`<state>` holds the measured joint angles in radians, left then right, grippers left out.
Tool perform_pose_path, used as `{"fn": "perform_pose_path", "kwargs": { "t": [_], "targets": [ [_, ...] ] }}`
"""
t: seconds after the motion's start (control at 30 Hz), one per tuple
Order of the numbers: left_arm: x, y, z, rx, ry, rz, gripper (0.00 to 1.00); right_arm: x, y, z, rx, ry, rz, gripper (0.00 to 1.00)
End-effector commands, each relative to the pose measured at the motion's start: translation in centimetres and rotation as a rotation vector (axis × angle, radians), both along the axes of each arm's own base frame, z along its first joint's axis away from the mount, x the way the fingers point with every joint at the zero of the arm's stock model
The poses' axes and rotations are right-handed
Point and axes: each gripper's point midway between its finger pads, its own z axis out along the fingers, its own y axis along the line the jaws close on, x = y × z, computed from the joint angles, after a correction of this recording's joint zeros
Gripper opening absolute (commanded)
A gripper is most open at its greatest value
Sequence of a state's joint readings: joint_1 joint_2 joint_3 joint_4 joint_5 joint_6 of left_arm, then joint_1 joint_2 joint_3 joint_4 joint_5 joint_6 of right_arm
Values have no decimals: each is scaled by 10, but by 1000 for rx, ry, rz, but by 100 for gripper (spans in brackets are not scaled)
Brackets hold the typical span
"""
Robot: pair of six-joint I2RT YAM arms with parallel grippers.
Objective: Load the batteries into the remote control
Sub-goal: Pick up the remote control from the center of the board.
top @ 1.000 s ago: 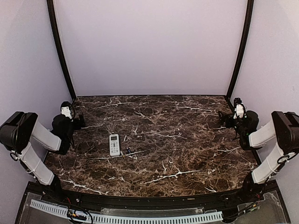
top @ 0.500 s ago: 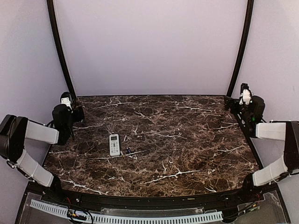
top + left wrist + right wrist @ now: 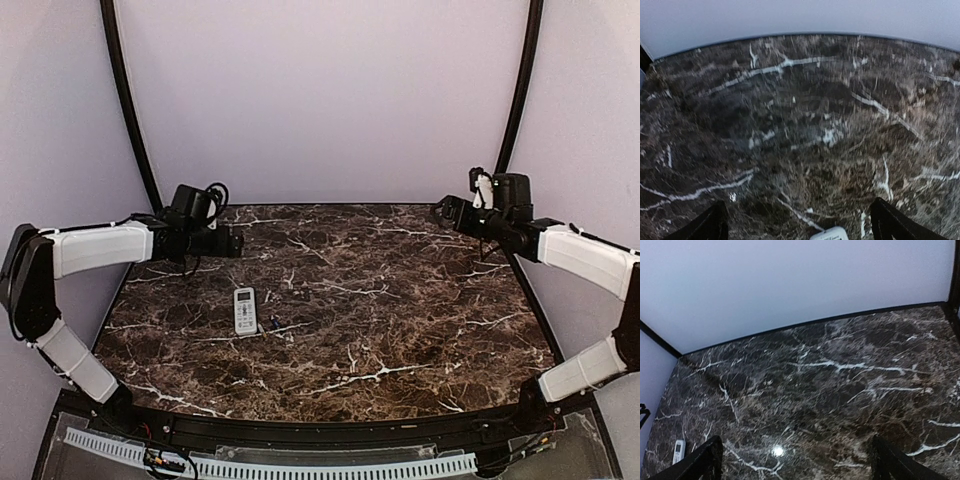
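Remote control (image 3: pixel 245 310): one, a small white oblong lying flat and face up on the dark, white-veined marble tabletop (image 3: pixel 400 340). It sits in the left half, nearer the middle than the left edge and roughly midway between the far and near edges, with its long axis running far to near. A darker patch shows at the far end of its face and small buttons below it. Any lettering is too small to read.

Batteries (image 3: pixel 274 323): tiny dark bluish pieces on the tabletop just beside the remote's near end, on the side toward the right edge. They look like two, but they are too small to count with certainty, and no label on them can be made out.

Hands: two. The left hand (image 3: pixel 230 243) hangs over the tabletop near the far left corner, spread wide and holding nothing. Its own camera shows both dark fingers (image 3: pixel 710 225) at the bottom corners of the view with marble between them, and the white end of the remote just inside the bottom edge. The right hand (image 3: pixel 443 212) hangs near the far right corner, likewise spread wide and empty. Its camera catches the remote far off toward the left edge. Both hands are well apart from the remote and the batteries.
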<state>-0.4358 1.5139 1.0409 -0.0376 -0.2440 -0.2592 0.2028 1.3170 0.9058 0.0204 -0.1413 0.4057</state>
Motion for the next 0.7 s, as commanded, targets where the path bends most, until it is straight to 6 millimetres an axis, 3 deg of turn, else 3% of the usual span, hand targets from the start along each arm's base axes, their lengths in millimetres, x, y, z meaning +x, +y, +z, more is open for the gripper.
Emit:
{"fn": "perform_pose_path", "kwargs": {
  "t": [0.0,0.03,0.1,0.33,0.67],
  "targets": [
    [-62,-15,-98,35,454,-86,99,-22,28,-25,-78,171,-8,99],
    [-66,-14,-116,56,515,-71,99,-25,38,-27,-80,184,14,99],
    [-70,-14,-133,85,601,-63,99,-32,56,-32,-83,208,56,99],
    [-73,-40,-143,57,615,-118,99,-45,89,-59,-137,285,118,99],
    [-93,-37,-157,33,681,-98,97,-48,109,-74,-149,327,164,99]
  ]
}}
